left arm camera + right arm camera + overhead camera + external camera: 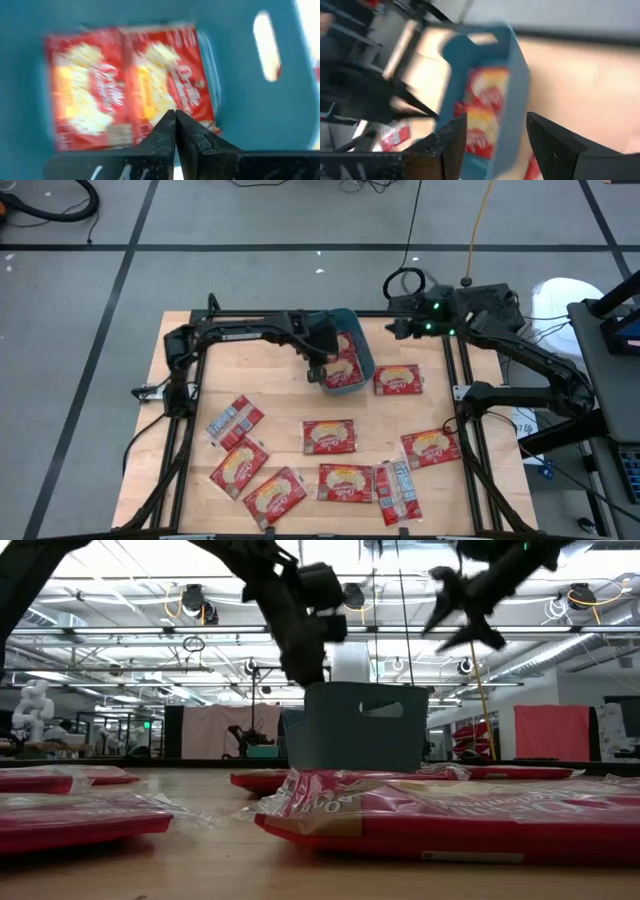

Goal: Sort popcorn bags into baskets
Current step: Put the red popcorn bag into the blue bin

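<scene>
The teal basket (362,358) stands at the table's far middle with two red popcorn bags (90,95) lying flat side by side on its bottom. My left gripper (175,119) hangs shut above the basket's inside (320,370), with nothing between its fingers. My right gripper (495,132) stands open, high near the table's far right corner (397,328), pointing toward the basket (512,70), apart from it. Several more popcorn bags (329,436) lie flat on the table's near half, and one (398,380) lies just right of the basket.
Loose bags lie spread over the near half of the table, at the left (234,422) (238,464), the middle (345,482) and the right (432,446) (397,492); two show silvery backs. Bare wood shows left of the basket (250,365). Black frame rails (185,430) run along the table's sides.
</scene>
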{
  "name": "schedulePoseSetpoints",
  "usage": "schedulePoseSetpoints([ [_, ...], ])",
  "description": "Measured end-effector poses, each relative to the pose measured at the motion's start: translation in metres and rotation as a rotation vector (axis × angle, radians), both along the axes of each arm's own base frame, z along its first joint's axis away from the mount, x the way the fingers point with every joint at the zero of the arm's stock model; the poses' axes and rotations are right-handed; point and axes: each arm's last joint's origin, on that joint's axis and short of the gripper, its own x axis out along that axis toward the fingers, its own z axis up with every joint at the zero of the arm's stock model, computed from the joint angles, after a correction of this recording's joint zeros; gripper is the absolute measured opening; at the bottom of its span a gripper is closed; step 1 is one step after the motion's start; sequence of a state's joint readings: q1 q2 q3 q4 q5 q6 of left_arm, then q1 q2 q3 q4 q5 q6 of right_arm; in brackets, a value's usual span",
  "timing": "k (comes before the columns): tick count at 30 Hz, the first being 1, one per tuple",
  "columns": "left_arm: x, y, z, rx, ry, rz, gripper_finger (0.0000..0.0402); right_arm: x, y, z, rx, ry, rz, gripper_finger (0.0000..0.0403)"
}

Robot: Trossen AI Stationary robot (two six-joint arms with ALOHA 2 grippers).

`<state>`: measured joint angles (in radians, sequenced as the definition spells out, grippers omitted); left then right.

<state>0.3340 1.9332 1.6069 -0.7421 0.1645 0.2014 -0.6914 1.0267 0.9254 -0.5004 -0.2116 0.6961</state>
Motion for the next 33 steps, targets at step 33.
schedulePoseSetpoints([
  [33,0.021,0.019,-0.068,-0.072,0.04,-0.144,0.0006,0.017,0.047,-0.103,0.172,-0.147,0.032,0.0056],
])
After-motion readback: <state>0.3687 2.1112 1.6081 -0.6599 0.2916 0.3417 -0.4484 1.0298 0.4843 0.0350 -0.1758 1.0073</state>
